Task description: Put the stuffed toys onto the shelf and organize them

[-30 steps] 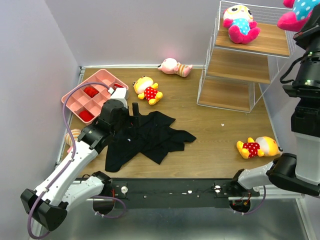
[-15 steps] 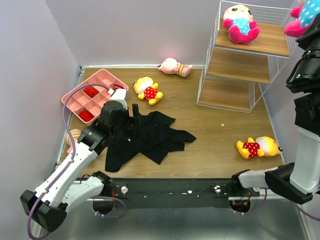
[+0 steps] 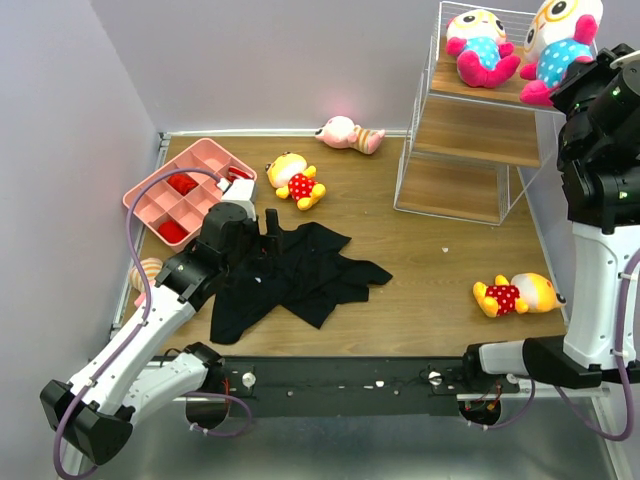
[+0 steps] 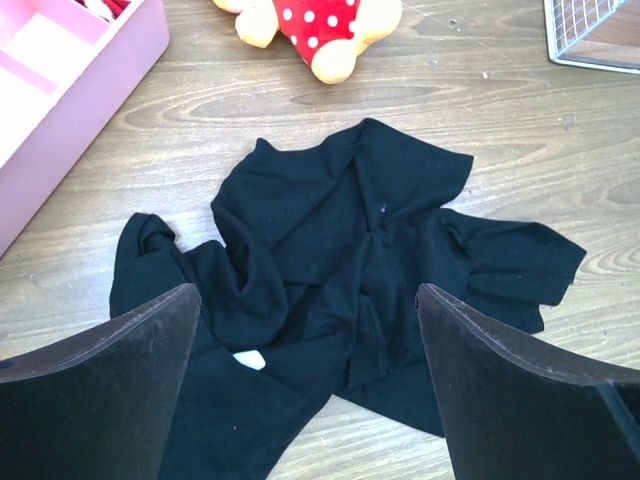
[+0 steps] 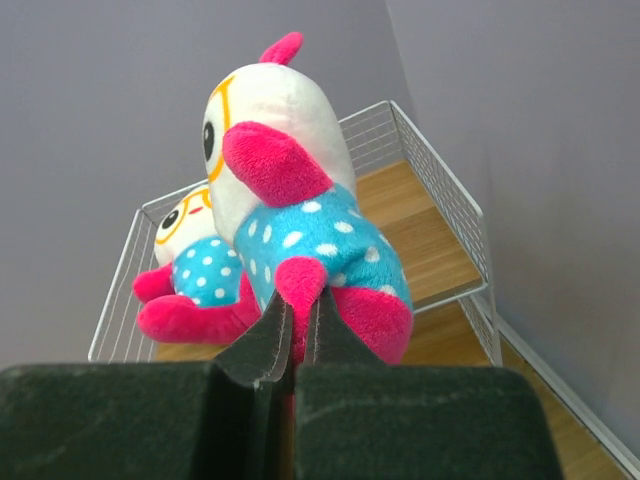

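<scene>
The right gripper [image 5: 295, 300] is clenching the leg of a blue-dotted doll [image 5: 300, 230] above the top board of the shelf [image 3: 470, 135], far right, beside its twin [image 3: 478, 45]; lowering and releasing are likely coming next; the left gripper [image 4: 305, 295] is hovering with jaws wide.

Doll [image 3: 146, 272] at far left — mostly hidden behind left arm [image 3: 150, 320]; red items [image 3: 182, 183] in tray [image 3: 205, 160] too small to identify.

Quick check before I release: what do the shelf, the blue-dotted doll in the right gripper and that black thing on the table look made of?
Shelf: white wire frame, likely coated metal, with matte wood-grain boards. Blue-dotted doll: soft plush, with a fuzzy surface and a rounded, stuffed shape. Black thing: thin matte cloth, limp and wrinkled.
</scene>
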Controlling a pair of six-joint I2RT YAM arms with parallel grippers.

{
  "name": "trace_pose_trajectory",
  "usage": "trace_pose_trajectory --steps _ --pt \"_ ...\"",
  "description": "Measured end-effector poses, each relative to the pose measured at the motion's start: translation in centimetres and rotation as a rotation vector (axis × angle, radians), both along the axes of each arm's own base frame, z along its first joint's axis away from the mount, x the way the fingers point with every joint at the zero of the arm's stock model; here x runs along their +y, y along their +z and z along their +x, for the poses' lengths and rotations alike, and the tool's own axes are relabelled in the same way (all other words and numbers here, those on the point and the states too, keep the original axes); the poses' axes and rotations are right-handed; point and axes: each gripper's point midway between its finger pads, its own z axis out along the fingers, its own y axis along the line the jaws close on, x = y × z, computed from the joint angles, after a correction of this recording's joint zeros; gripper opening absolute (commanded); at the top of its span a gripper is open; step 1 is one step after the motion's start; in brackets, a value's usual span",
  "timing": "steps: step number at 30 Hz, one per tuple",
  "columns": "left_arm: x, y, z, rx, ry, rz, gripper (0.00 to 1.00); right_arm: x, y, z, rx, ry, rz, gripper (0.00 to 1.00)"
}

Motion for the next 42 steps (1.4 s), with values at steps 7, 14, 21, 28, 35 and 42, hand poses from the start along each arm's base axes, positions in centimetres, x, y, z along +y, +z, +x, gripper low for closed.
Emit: trace_pose_trajectory --steps 7,14,21,28,35,42 --pt "-0.2 0.0 -0.1 0.002 -0.014 -0.002 0.99 -1.1 -1.4 0.9 0.017 0.019 0.035 0.01" --pt "-0.4 0.0 -0.2 0.004 -0.020 -0.004 0.99 -2.1 -1.8 1.4 0.018 0.023 0.056 0.01" --pt "-0.5 -0.1 -0.3 0.006 -0.030 -0.008 0.99 -3.3 -3.5 3.5 0.048 0.025 0.091 0.01" --pt "-0.7 -0.1 -0.3 0.010 -0.037 -0.010 0.99 -3.9 -6.4 7.0 0.102 0.087 0.172 0.01" --pt "-0.7 -0.2 -0.3 0.012 -0.039 -0.010 0.99 -4.4 -7.3 8.1 0.087 0.139 0.271 0.25" --pt "-0.8 -0.2 -0.3 0.013 -0.044 -0.010 0.99 -3.7 -7.1 8.7 0.063 0.188 0.323 0.49"
